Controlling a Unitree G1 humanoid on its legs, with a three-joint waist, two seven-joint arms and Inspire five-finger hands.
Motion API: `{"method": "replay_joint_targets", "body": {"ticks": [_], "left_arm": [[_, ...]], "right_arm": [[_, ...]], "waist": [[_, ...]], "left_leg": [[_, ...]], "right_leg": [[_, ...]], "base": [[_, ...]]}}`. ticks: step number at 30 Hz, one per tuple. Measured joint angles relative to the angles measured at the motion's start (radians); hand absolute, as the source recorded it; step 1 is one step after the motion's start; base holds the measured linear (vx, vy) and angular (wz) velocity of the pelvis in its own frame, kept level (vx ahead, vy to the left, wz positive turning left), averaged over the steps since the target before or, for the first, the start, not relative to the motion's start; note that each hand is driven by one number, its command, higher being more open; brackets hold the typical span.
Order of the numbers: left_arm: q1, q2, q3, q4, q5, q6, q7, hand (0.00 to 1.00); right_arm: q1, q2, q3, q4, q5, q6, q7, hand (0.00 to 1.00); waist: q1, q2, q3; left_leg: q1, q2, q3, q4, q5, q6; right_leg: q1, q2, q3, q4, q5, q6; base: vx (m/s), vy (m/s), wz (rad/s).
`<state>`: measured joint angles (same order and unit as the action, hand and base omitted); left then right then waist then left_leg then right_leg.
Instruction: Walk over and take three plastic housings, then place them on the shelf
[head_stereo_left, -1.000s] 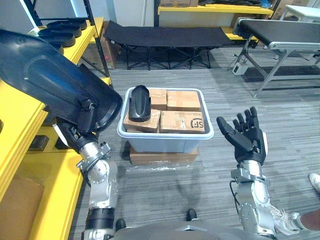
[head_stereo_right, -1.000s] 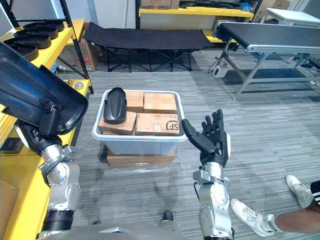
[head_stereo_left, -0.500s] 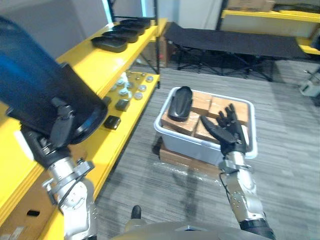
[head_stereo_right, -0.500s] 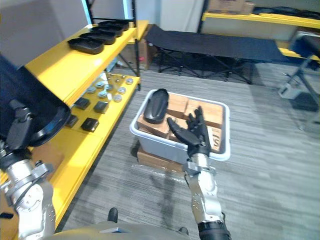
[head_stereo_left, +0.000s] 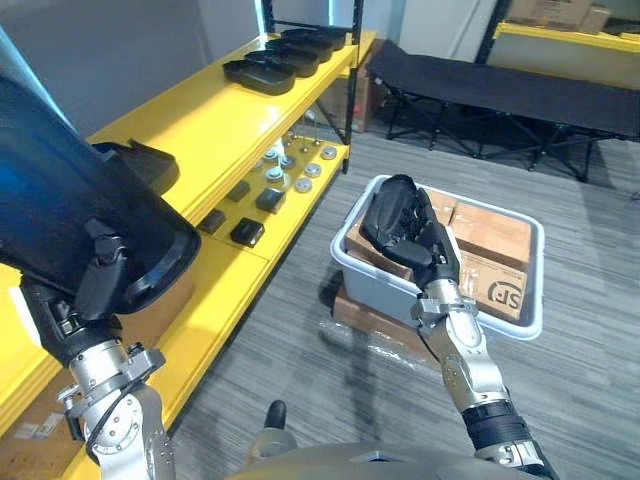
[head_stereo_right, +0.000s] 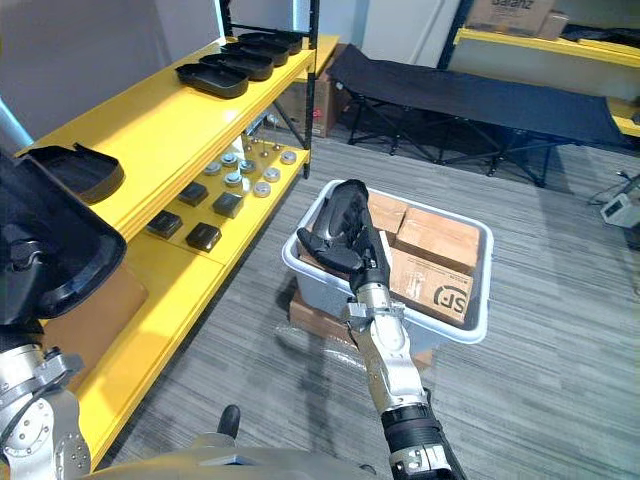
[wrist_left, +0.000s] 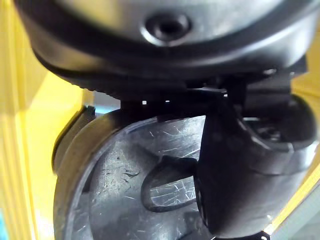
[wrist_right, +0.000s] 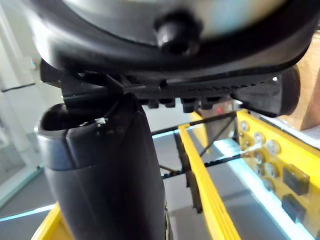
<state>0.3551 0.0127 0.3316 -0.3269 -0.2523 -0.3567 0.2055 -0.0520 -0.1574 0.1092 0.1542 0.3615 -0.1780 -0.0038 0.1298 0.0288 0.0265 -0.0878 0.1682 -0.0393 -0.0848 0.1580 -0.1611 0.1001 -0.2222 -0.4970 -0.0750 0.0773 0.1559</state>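
Observation:
My left hand (head_stereo_left: 98, 292) is shut on a big dark plastic housing (head_stereo_left: 70, 210), held up at the left beside the yellow shelf (head_stereo_left: 200, 120); its scratched inner face (wrist_left: 125, 165) sits under my thumb. One housing (head_stereo_right: 75, 170) lies on the shelf's near end. Several more housings (head_stereo_left: 290, 55) lie in a row at its far end. Another housing (head_stereo_right: 350, 192) rests on the boxes in the grey bin (head_stereo_left: 515, 325), partly hidden behind my right hand (head_stereo_right: 368, 262). That hand is raised before the bin, open and holding nothing.
Small metal and black parts (head_stereo_left: 262, 190) lie on the lower yellow shelf. Cardboard boxes (head_stereo_right: 440, 250) fill the bin, which stands on a flat carton on the grey floor. A black cot (head_stereo_left: 500, 95) stands at the back.
The camera has swung left toward the yellow shelf. My left hand still holds the housing high. My open right hand now shows in front of the bin's housing.

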Motion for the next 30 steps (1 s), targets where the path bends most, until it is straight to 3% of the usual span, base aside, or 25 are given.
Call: {"method": "replay_joint_targets", "body": {"ticks": [3, 5, 7, 9, 10, 11, 12, 15, 18, 25, 30], "left_arm": [[-0.013, 0.006, -0.071, 0.0, 0.038, 0.059, -0.017, 0.0], [-0.012, 0.007, -0.094, 0.0, 0.047, 0.074, -0.025, 0.0], [-0.011, 0.016, -0.088, 0.001, 0.06, 0.085, -0.026, 0.0], [-0.019, 0.062, -0.084, 0.001, 0.058, 0.082, -0.058, 0.0], [-0.034, 0.099, -0.092, 0.003, 0.058, 0.081, -0.084, 0.0], [-0.048, 0.125, -0.104, 0.004, 0.057, 0.081, -0.101, 0.0], [-0.065, 0.145, -0.119, 0.004, 0.057, 0.077, -0.114, 0.0], [-0.105, 0.161, -0.16, 0.004, 0.057, 0.055, -0.148, 0.0], [-0.109, 0.159, -0.185, 0.007, 0.058, 0.052, -0.14, 0.0], [-0.109, 0.13, -0.198, 0.01, 0.057, 0.048, -0.077, 0.0], [-0.107, 0.104, -0.195, 0.009, 0.058, 0.029, -0.022, 0.0]], "right_arm": [[0.005, -0.033, -0.002, -0.005, -0.003, 0.0, -0.009, 1.0], [0.006, -0.044, -0.002, -0.005, -0.003, 0.0, -0.01, 1.0], [0.011, -0.026, 0.001, -0.006, 0.034, 0.005, 0.047, 1.0], [0.036, -0.027, 0.0, -0.034, 0.047, 0.01, 0.086, 1.0], [0.064, -0.03, -0.008, -0.067, 0.046, 0.01, 0.086, 1.0], [0.085, -0.033, -0.019, -0.095, 0.047, 0.01, 0.084, 1.0], [0.1, -0.034, -0.036, -0.117, 0.048, 0.009, 0.083, 1.0], [0.112, -0.034, -0.089, -0.135, 0.052, -0.008, 0.087, 1.0], [0.112, -0.034, -0.114, -0.139, 0.052, -0.024, 0.107, 1.0], [0.122, -0.047, -0.124, -0.14, 0.049, -0.055, 0.162, 1.0], [0.112, -0.047, -0.119, -0.153, 0.049, -0.072, 0.19, 1.0]], "waist": [[-0.026, 0.01, 0.014], [-0.014, 0.013, 0.049], [-0.003, 0.007, 0.073], [0.0, -0.007, 0.085], [-0.003, -0.015, 0.09], [-0.009, -0.022, 0.091], [-0.026, -0.028, 0.094], [-0.032, -0.039, 0.099], [-0.037, -0.036, 0.107], [-0.079, -0.007, 0.14], [-0.071, 0.007, 0.214]], "left_leg": [[-0.043, 0.005, 0.072, 0.0, 0.04, 0.05], [-0.044, -0.003, 0.066, 0.0, 0.052, 0.046], [-0.045, -0.019, 0.038, 0.0, 0.052, 0.047], [-0.048, -0.043, -0.011, 0.0, 0.054, 0.05], [-0.048, -0.061, -0.052, 0.0, 0.057, 0.053], [-0.049, -0.077, -0.082, 0.001, 0.063, 0.055], [-0.055, -0.096, -0.11, 0.001, 0.079, 0.051], [-0.068, -0.11, -0.128, 0.001, 0.094, 0.06], [-0.08, -0.103, -0.116, 0.002, 0.11, 0.054], [-0.084, -0.06, -0.033, 0.006, 0.107, 0.062], [-0.168, -0.055, -0.013, 0.15, 0.054, 0.077]], "right_leg": [[0.015, -0.013, -0.09, 0.024, -0.019, 0.009], [0.024, -0.029, -0.115, 0.07, -0.043, 0.023], [0.022, -0.054, -0.126, 0.139, -0.097, 0.024], [0.006, -0.064, -0.062, 0.241, -0.194, 0.014], [0.0, -0.061, -0.001, 0.297, -0.255, -0.013], [-0.003, -0.059, 0.066, 0.33, -0.285, -0.04], [-0.005, -0.059, 0.128, 0.356, -0.302, -0.042], [-0.003, -0.062, 0.152, 0.386, -0.328, -0.026], [-0.004, -0.058, 0.147, 0.349, -0.338, 0.018], [-0.017, -0.032, 0.159, 0.358, -0.335, 0.021], [-0.067, -0.044, 0.165, 0.438, -0.353, 0.012]], "base": [[-0.02, 0.018, 0.82], [0.01, 0.046, 0.68], [0.02, 0.007, 0.55], [0.02, -0.064, 0.89], [0.02, -0.101, 0.99], [0.03, -0.117, 1.21], [0.02, -0.081, 1.17], [-0.01, -0.064, 0.57], [-0.08, -0.063, -0.11], [-0.11, -0.008, -0.05], [-0.07, 0.014, 0.03]]}}
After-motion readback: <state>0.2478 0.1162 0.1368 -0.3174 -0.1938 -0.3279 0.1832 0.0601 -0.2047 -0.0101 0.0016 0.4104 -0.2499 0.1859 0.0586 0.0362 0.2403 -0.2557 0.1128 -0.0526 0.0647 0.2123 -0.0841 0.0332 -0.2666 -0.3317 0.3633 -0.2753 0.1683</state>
